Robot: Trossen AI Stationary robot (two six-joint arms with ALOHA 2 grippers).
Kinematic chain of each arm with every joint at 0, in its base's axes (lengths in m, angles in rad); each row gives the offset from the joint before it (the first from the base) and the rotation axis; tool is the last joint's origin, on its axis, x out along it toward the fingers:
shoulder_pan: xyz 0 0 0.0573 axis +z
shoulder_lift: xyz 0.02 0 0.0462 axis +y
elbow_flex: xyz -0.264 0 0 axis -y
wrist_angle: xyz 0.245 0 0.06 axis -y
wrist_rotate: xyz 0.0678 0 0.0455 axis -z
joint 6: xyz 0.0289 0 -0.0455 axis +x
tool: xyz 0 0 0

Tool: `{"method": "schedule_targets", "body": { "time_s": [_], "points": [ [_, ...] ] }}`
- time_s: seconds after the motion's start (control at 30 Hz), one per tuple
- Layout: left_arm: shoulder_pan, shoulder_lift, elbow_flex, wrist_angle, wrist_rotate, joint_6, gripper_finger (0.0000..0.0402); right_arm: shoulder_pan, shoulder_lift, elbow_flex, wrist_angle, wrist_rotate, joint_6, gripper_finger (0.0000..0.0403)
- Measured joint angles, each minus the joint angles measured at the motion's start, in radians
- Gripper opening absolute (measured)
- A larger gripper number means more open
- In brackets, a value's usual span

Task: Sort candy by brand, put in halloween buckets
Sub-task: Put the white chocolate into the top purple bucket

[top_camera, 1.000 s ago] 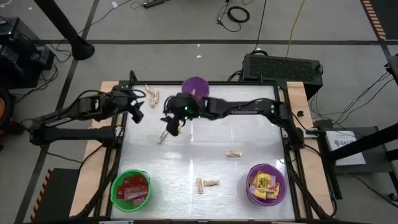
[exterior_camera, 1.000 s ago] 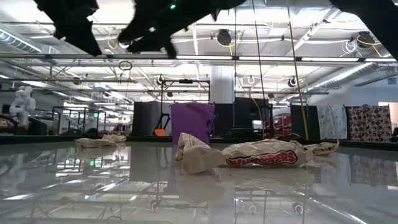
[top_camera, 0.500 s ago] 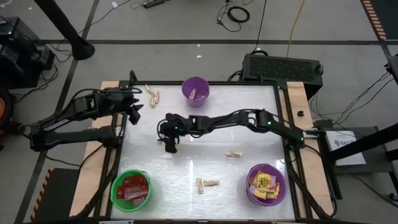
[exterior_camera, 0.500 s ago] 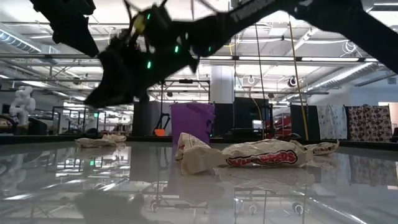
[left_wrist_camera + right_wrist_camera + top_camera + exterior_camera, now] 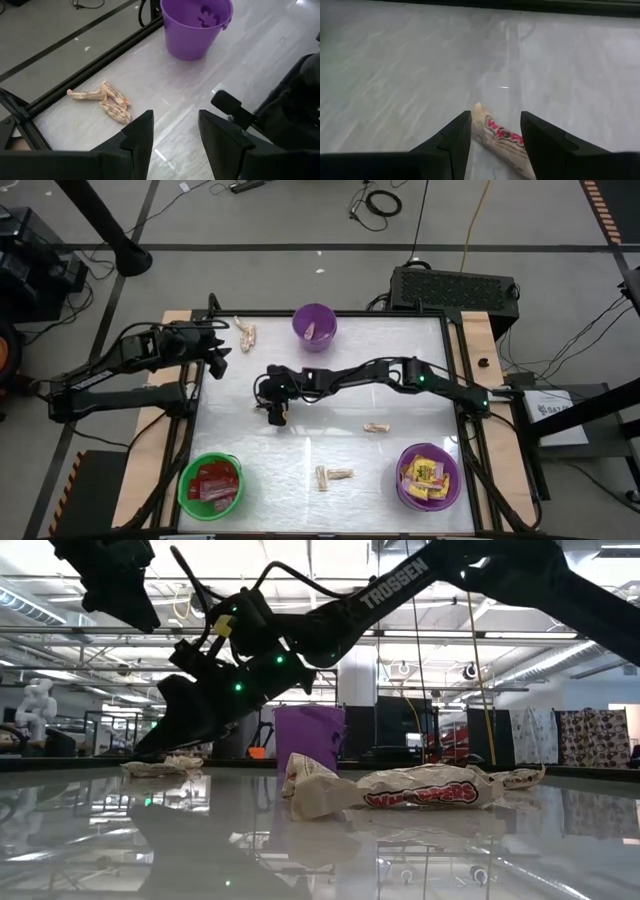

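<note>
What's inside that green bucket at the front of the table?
The green bucket holds a heap of flat red packets. Only the top layer shows from above; what lies beneath them, and the bucket's bottom, is covered.

Right tool (image 5: 277, 412) low over the tabletop (image 5: 400, 395) centre-left; left tool (image 5: 215, 358) at the far-left edge; green bucket (image 5: 211, 483) holds red packets.

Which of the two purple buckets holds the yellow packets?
The purple bucket at the table's near right corner holds them. The other purple bucket, at the far edge, shows only a pale piece inside.
</note>
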Motion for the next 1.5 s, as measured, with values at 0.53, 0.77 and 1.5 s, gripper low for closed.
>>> {"method": "schedule_targets", "body": {
  "time_s": [0.53, 0.77, 1.5],
  "points": [
    [0.000, 0.065, 0.000, 0.012, -0.004, 0.003, 0.0164, -0.009, 0.023, 0.004, -0.092, 0.009, -0.008, 0.0134],
    [0.000, 0.071, 0.000, 0.017, -0.004, 0.000, 0.0164, 0.016, -0.007, 0.001, -0.152, 0.006, -0.004, 0.0060],
    [0.000, 0.069, 0.000, 0.121, 0.058, 0.056, 0.0164, -0.159, -0.412, 0.001, -0.555, 0.109, -0.038, 0.0007]
  ]
}}
